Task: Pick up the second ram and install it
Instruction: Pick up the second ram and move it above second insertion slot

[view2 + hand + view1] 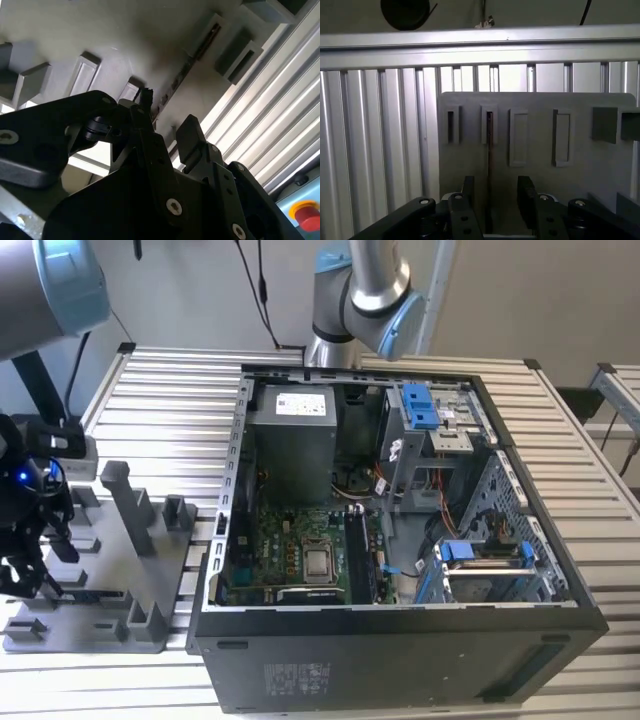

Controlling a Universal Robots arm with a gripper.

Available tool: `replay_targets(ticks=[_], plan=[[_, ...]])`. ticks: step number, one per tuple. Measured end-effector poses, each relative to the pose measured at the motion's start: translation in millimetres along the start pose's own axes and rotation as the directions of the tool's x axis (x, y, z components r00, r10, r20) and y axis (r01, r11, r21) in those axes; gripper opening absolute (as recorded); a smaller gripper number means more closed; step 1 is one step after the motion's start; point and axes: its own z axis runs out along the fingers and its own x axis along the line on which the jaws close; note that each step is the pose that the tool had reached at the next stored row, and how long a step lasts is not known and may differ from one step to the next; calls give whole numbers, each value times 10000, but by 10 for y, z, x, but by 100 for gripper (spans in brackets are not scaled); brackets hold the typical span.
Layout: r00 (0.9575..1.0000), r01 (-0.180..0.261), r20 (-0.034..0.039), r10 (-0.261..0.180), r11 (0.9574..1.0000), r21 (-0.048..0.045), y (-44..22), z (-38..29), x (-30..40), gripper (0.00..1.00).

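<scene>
In the exterior view the gripper hangs at that view's left over the grey fixture. It is well apart from the open case that stands on the slatted table. The motherboard lies bare inside the case, and the arm rises behind it. The wrist views give the close detail. In the first wrist view the ram is a dark strip seen edge-on. It stands in one narrow slot of a row on the fixture and runs down between the two fingers. The fingers stand wide, one on each side of the strip, with fixture showing in the gap on both sides, and the strip lies nearer one finger than the other. In the second wrist view the ram runs at a slant across the fixture, its near end reaching in between the fingers. Whether it touches either finger there I cannot tell. That view also shows upright grey blocks beside the ram, bright table slats past the fixture's edge, and a red button in a corner.
</scene>
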Motion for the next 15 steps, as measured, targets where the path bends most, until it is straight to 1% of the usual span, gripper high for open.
replay_targets(ticks=[8,11,15], plan=[[10000,65,1,-65,10000,17,17,145,21,48],[9999,104,1,-104,9999,26,18,198,46,48],[9999,137,9,-137,9999,66,18,256,97,48]])
